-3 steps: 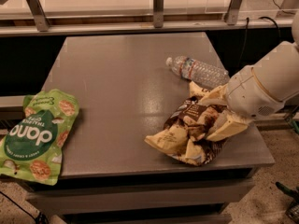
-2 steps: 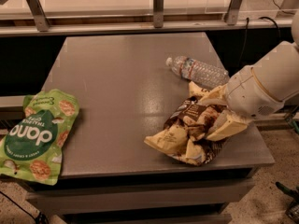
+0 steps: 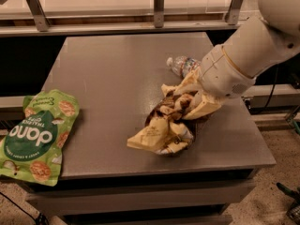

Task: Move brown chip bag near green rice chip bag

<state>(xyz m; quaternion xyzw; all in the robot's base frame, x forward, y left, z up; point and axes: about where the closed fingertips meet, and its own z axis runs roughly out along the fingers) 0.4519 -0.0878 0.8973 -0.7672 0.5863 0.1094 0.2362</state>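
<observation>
Since 1 s ago your brown chip bag [image 3: 165,134] has shifted a bit toward picture-left, and the gripper [image 3: 190,102] and arm [image 3: 248,46] have come the same way w/ it. Nothing else on the table [image 3: 117,64] has changed pos.

You've got the bag over the front-right part of the tabletop, crumpled, its picture-left tip hanging down toward the surface and its right end bunched up at the gripper. The gripper is clamped on that right end and sits low over the table, just in front of the water bottle [image 3: 180,64]. Its cream parts blend w/ the bag's cream patches, so you can't draw a clean line btw the two. No lettering on the brown bag is readable through the creases.

The bottle lies on its side behind the bag, cap end toward picture-left; most of it is hidden by the wrist. The arm is cut off at the top-right corner.

Your green rice chip bag [image 3: 40,135] is well apart from the brown one, at the front-left corner, lying flat and overhanging the table edge. Its big white letters read approx. "dang"; the smaller print beside them is too fine to read. Round chip pics show around the dark green panel.
</observation>
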